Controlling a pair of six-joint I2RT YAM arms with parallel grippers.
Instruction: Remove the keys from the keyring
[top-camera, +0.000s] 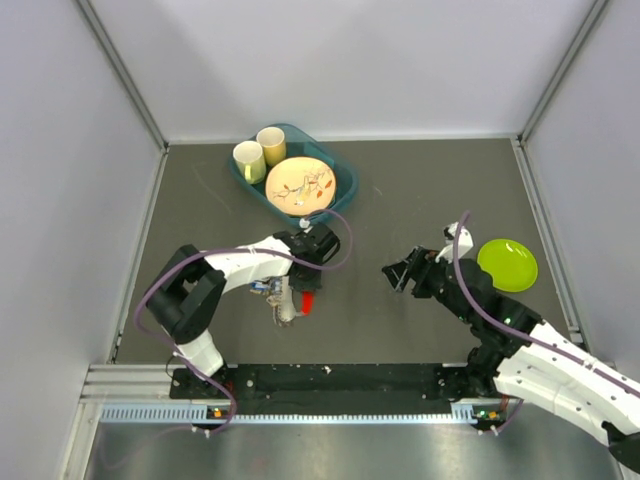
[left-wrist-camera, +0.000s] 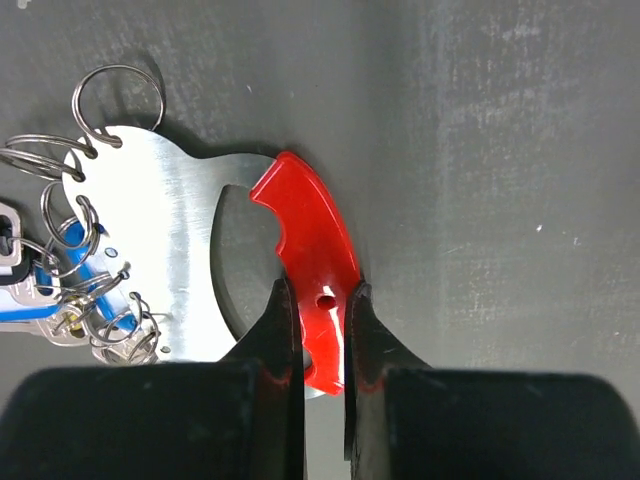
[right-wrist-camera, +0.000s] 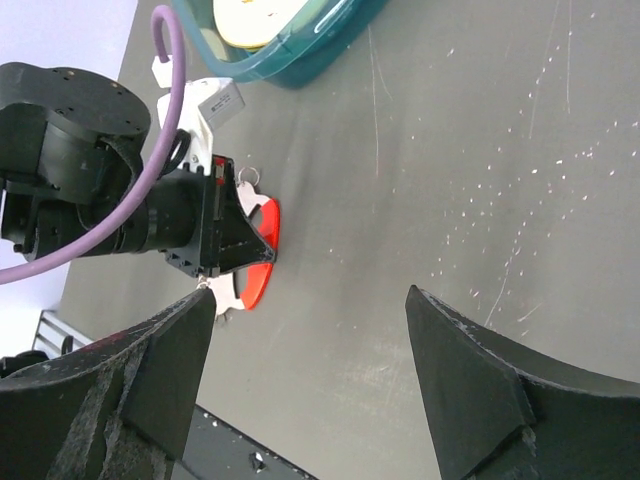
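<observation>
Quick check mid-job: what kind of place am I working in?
Probably a robot test cell, not a home: plain white panels wall in a dark tabletop, both arms are bolted to a base rail, and dishes sit in a teal bin like props.

One teal tray (top-camera: 351, 186) held two cups, a cream cup (top-camera: 249, 160) and a yellow cup (top-camera: 271, 144), plus one patterned plate (top-camera: 300, 186). Right of the tray lay one green plate (top-camera: 507, 265). Nearer than the tray lay one keyring (left-wrist-camera: 310, 250) with a bunch of keys (left-wrist-camera: 90, 287), too tangled to count.
</observation>
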